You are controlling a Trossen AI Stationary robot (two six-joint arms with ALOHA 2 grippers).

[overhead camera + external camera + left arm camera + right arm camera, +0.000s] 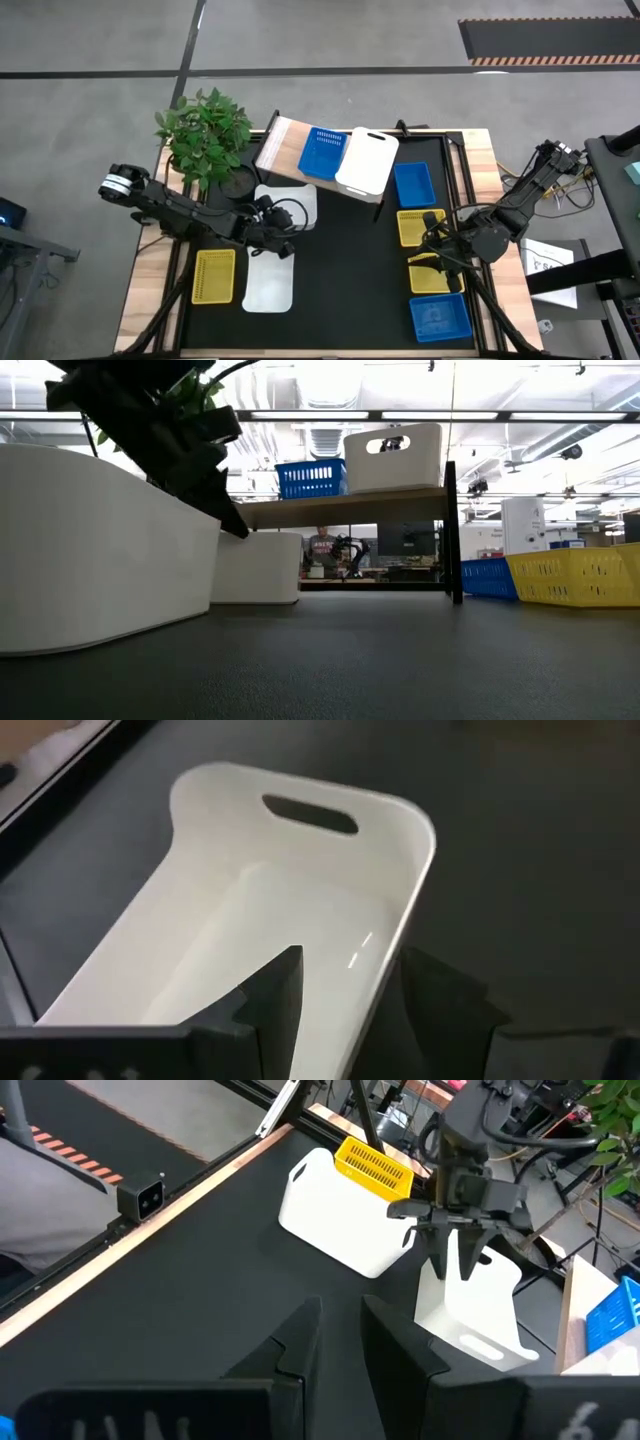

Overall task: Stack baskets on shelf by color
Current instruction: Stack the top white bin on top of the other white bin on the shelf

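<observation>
On the shelf (283, 142) stand a blue basket (323, 153) and a white basket (367, 160). On the black table, two white baskets lie left of centre, a far one (292, 203) and a near one (270, 281), with a yellow basket (214, 275) beside them. My left gripper (350, 952) is open at the far white basket (470, 1308). One finger (285, 990) is inside it and the other (432, 1000) outside its long wall (400, 935). My right gripper (340, 1302) hangs open over the right side, empty.
Along the table's right side lie a blue basket (414, 185), two yellow baskets (420, 227) (436, 274) and another blue one (440, 318). A potted plant (205, 135) stands at the far left, next to the shelf. The table's middle (345, 270) is bare black top.
</observation>
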